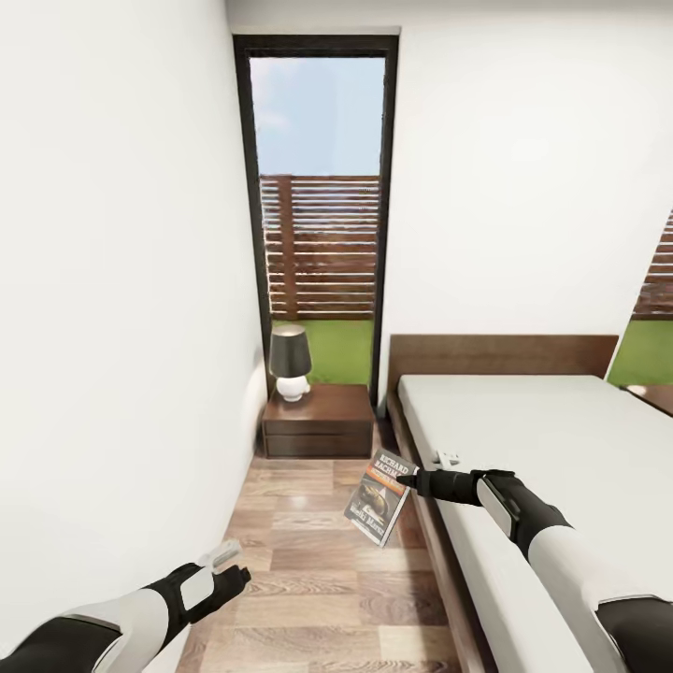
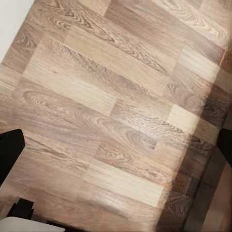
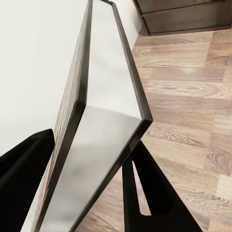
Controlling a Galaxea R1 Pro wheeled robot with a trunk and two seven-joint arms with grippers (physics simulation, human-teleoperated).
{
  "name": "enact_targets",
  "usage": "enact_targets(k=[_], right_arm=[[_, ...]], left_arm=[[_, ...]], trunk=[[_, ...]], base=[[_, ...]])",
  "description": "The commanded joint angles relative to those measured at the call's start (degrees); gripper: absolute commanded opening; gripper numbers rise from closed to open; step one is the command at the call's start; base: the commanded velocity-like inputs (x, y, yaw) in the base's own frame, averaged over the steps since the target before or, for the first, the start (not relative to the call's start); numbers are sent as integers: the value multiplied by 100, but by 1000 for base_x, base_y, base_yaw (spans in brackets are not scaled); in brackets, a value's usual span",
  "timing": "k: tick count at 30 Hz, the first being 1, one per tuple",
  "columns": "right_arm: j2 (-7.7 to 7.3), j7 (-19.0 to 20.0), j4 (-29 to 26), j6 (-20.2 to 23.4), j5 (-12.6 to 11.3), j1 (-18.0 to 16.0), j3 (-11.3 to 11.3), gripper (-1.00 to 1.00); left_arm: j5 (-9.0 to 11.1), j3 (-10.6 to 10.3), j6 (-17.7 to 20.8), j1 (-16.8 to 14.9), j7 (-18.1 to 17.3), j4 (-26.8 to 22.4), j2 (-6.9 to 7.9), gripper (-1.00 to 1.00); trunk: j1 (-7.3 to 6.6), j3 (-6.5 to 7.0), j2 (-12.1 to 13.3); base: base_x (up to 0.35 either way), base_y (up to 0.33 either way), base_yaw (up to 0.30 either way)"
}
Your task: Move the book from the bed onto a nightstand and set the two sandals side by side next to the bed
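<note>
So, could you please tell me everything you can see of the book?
The book is a thin paperback with a dark cover, white lettering at the top and an orange band. The right gripper pinches its edge, holding it tilted in the air above the wood floor, beside the bed. The right wrist view shows its pale page block between the fingers.

White walls (image 1: 112,234), wood-plank floor (image 1: 308,579). Tall black-framed window (image 1: 318,215): daylight, slatted fence, grass outside. Dark wood nightstand (image 1: 318,421) below it, black-shaded lamp (image 1: 291,363) on top.
</note>
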Motion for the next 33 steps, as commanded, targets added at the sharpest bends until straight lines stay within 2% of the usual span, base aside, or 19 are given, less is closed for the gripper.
enact_targets(k=[1,7,22,33], right_arm=[[-6,-10,-7,43,-73,-2,28,-100],[-6,-1,-7,43,-73,-2,28,-100],[-6,2,-7,43,-73,-2,28,-100],[-6,2,-7,43,-73,-2,28,-100]], left_arm=[[57,-48,19,-3,10,4,-1,100],[57,-48,20,-3,10,4,-1,100],[57,-48,21,3,10,4,-1,100],[57,-48,18,31,10,4,-1,100]], trunk=[[6,-2,-4],[6,-2,-4],[6,-2,-4],[6,-2,-4]], base=[[308,0,0],[163,0,0],[16,1,0],[152,32,0]])
